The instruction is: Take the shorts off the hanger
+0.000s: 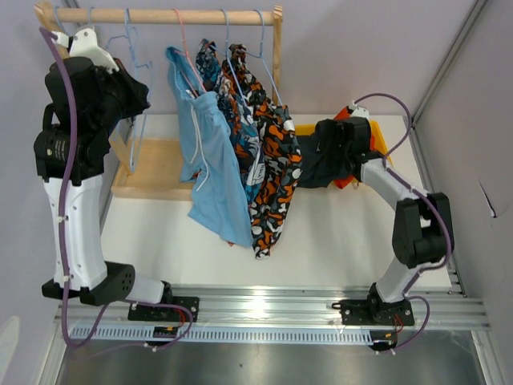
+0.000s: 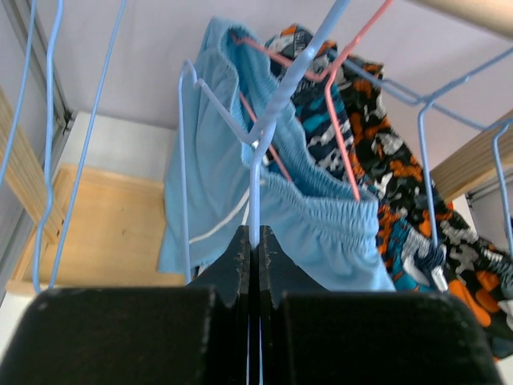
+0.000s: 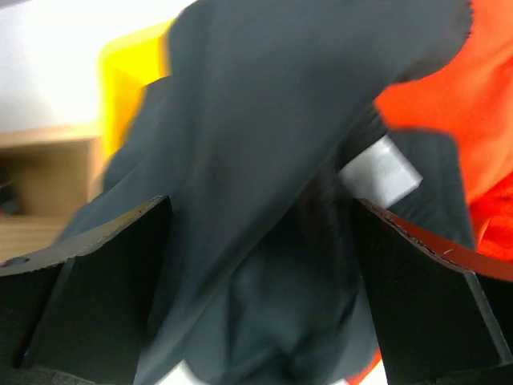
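Note:
Three shorts hang on wire hangers from the wooden rod (image 1: 168, 14): light blue shorts (image 1: 212, 160) (image 2: 321, 216) on a pink hanger (image 2: 341, 120), a blue-and-orange print pair (image 1: 247, 148) (image 2: 321, 132), and an orange-black-white blotch pair (image 1: 276, 176) (image 2: 385, 156). My left gripper (image 1: 138, 103) (image 2: 255, 237) is raised at the rack's left end, shut on an empty light blue hanger (image 2: 276, 112). Dark grey shorts (image 1: 317, 172) (image 3: 264, 120) lie on the table over orange shorts (image 1: 345, 183) (image 3: 449, 104). My right gripper (image 1: 319, 148) (image 3: 260, 208) is open, with the grey fabric lying loosely between its wide jaws.
The rack's wooden base (image 1: 156, 168) lies on the white table (image 1: 337, 241) at the back left. More empty blue hangers (image 1: 128, 48) hang near the left post. Something yellow (image 1: 378, 143) sits under the pile at the right. A wall stands behind the rack.

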`<state>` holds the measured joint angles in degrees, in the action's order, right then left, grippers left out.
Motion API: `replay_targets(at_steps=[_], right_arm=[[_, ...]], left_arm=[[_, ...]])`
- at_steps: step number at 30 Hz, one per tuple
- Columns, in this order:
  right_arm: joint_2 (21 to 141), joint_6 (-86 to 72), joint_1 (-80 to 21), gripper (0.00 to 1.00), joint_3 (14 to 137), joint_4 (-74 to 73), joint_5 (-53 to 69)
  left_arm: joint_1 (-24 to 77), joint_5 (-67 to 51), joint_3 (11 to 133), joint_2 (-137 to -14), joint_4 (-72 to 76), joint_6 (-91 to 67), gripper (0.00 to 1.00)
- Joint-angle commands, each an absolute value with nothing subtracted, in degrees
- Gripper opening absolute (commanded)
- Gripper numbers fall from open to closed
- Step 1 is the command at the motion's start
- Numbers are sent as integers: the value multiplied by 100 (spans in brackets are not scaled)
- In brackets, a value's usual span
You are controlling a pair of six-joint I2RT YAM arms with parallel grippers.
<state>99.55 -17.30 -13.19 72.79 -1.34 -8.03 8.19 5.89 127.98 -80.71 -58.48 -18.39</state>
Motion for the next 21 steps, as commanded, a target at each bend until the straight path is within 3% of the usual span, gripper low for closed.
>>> replay_targets(at_steps=[1,12,16,21], right_arm=[[8905,-2004,-1546,100,7041,211,-624],[5715,-2496,-2934,99,4519,176,-905],[5467,-2304,-3759,99,4526,27,-1291],[5554,-2180,-4016,99,4904,-465,-1687]], left_arm=[[721,650,13367,-8437,-5687,-1635,0],[19,178,13982,-9806,-4684,-1538,0],[-255,44,14019,-10046,-4483,-1767,0],[-255,44,13118,-9704,-4395,-1863,3]])
